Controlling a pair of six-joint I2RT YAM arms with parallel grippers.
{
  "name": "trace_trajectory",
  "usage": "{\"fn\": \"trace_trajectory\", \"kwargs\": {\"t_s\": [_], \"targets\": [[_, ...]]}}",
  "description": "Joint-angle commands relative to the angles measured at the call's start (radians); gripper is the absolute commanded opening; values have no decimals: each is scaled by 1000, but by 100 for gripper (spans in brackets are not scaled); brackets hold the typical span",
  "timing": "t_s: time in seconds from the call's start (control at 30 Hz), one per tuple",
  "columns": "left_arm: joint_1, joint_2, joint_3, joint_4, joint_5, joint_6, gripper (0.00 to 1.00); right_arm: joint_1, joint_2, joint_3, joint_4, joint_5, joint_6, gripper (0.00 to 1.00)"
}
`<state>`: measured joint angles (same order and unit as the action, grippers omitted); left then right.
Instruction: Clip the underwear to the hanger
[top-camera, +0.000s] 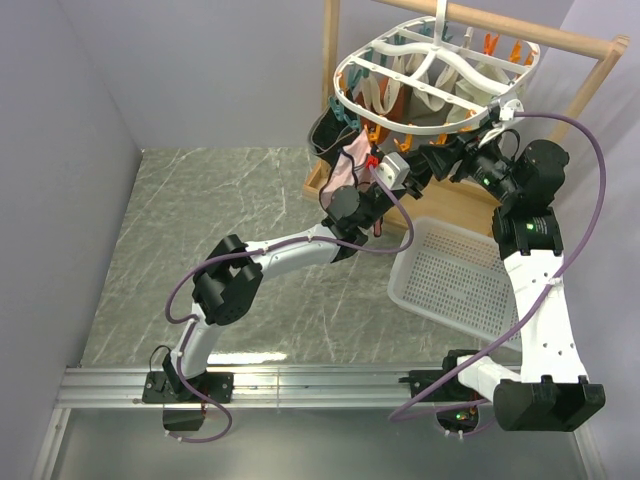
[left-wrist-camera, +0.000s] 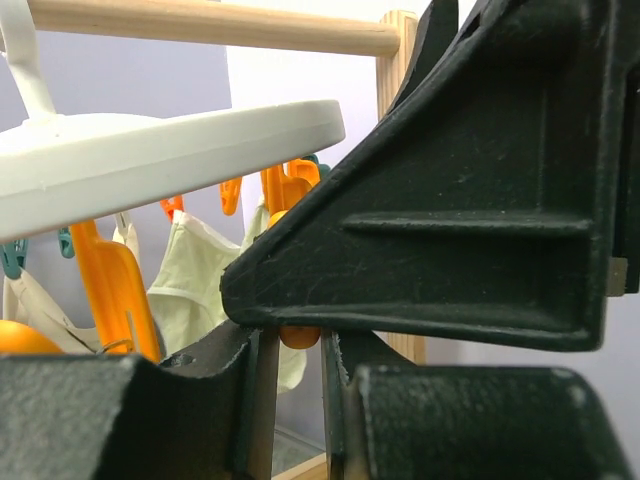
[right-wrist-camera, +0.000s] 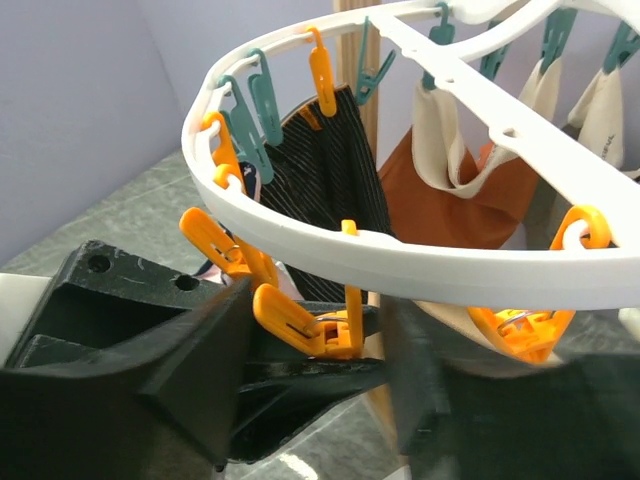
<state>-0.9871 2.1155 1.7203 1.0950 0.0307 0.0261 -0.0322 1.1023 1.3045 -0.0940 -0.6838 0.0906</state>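
Note:
The white oval hanger (top-camera: 440, 75) hangs from the wooden rack, with orange and teal pegs under its rim (right-wrist-camera: 400, 255). At its left edge the pale pink underwear (top-camera: 344, 170) droops down beside my left gripper (top-camera: 354, 197), which is nearly shut on an orange peg. In the left wrist view those narrow jaws (left-wrist-camera: 298, 395) show only a thin gap, with an orange peg tip (left-wrist-camera: 298, 336) above. My right gripper (right-wrist-camera: 320, 345) is open and straddles an orange peg (right-wrist-camera: 322, 318) under the rim; the peg's clamp end is closed. A sliver of pink (right-wrist-camera: 286, 276) shows behind it.
The wooden rack (top-camera: 590, 45) stands at the back right. A white mesh basket (top-camera: 455, 275) lies on the marble table below the right arm. A black striped garment (right-wrist-camera: 325, 170), a rust one (right-wrist-camera: 440, 200) and cream ones (left-wrist-camera: 195, 270) hang on the hanger.

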Motion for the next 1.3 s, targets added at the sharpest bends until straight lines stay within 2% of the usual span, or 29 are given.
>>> {"fn": "trace_trajectory", "kwargs": {"t_s": [0.0,0.07,0.1,0.17,0.2,0.33,0.5,0.6,0.63,0.7,0.73,0.77,0.8,0.83,0.87,0.9,0.97,1.0,1.07,1.1,1.27], "targets": [[-15,-61,-8,43,75,8,5,8,-5,35,22,29,-14,56],[-15,-65,-11,43,78,8,8,8,-7,38,31,35,-6,52],[-16,-65,-19,43,80,6,9,8,-5,42,31,35,-5,47],[-15,-80,-33,51,86,5,19,9,-4,44,39,36,4,40],[-15,-87,-53,49,92,6,24,8,-1,48,39,36,5,31],[-15,-150,-140,48,133,27,46,9,7,50,37,43,11,14],[8,-325,-342,-68,211,9,54,9,5,49,40,52,12,1],[25,-457,-468,-174,283,27,57,9,7,47,46,56,21,0],[30,-518,-488,-302,302,87,58,9,7,49,48,55,23,0],[47,-569,-518,-450,394,211,62,9,10,49,53,56,32,0],[59,-607,-518,-603,444,269,63,9,8,50,53,56,32,0],[88,-620,-507,-694,542,334,65,9,10,52,53,58,35,0],[102,-627,-492,-772,587,476,67,9,13,56,47,61,38,0],[111,-624,-467,-861,609,567,69,9,13,59,43,61,38,0],[123,-615,-402,-1074,629,659,70,11,16,65,39,61,38,0],[134,-603,-366,-1165,643,827,70,11,14,65,36,63,41,0],[181,-559,-264,-1376,675,944,70,11,11,61,33,61,41,0],[191,-539,-225,-1441,681,1041,70,11,11,59,37,63,41,0],[199,-485,-137,-1576,670,1138,69,9,8,55,39,63,43,0],[199,-462,-120,-1599,655,1231,69,12,8,52,39,61,44,0],[188,-424,-82,-1632,612,1412,72,14,5,50,31,59,40,0]]}}
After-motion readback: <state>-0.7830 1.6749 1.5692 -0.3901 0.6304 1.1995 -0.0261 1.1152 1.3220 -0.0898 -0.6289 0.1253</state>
